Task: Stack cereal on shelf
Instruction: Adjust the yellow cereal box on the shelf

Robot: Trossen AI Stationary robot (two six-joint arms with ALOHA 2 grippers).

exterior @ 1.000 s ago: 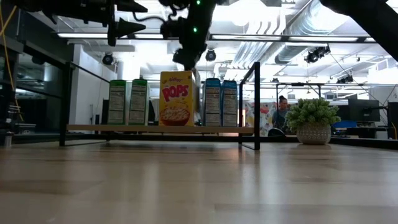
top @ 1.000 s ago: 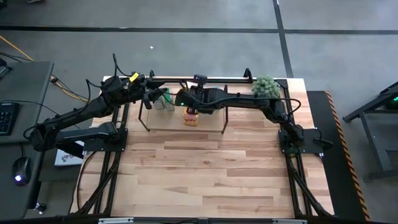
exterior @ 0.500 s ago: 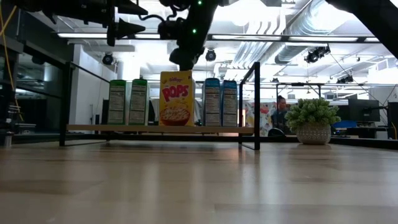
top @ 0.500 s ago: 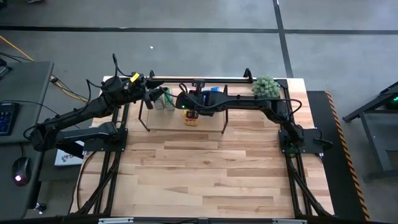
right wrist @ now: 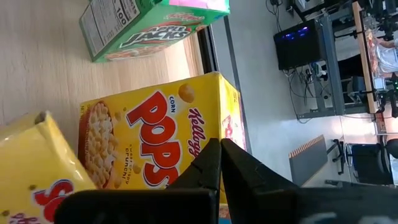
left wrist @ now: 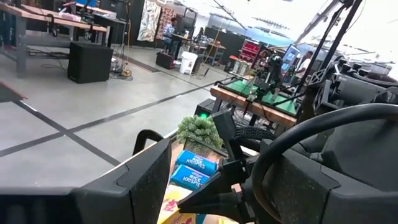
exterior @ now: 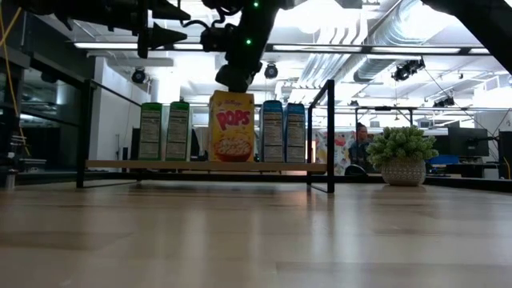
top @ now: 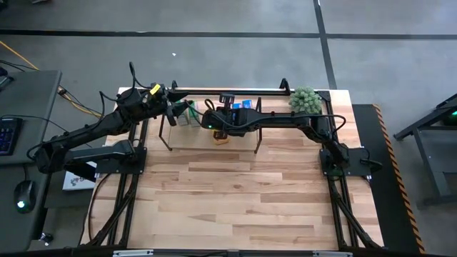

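A yellow Pops cereal box (exterior: 233,126) stands upright on the shelf's wooden board (exterior: 160,166), between two green boxes (exterior: 164,130) and two blue boxes (exterior: 284,130). My right gripper (exterior: 233,84) is shut just over the yellow box's top; in its wrist view the fingertips (right wrist: 219,144) lie against the box's printed face (right wrist: 155,124). A second yellow pack (right wrist: 31,162) shows beside it. My left gripper (exterior: 164,24) hangs open above the green boxes and touches nothing. My right gripper meets the yellow Pops box at its top edge (exterior: 233,93) with its shut fingertips. They come from above, slanting down from the table's near side. The box stands upright on the shelf board. The gripper body hides the exact spot of touch.
The black tube frame of the shelf (exterior: 330,136) rises at its right end. A fuzzy green plant in a pot (exterior: 402,156) stands at the table's far right corner (top: 305,100). Bare plank tabletop (top: 235,193) stretches toward the near edge. A person sits in the room behind.
My right gripper has shifted slightly toward the table's near edge while staying shut over the yellow box. The yellow box has slid a little toward the table's right along the board and turned slightly, still upright.
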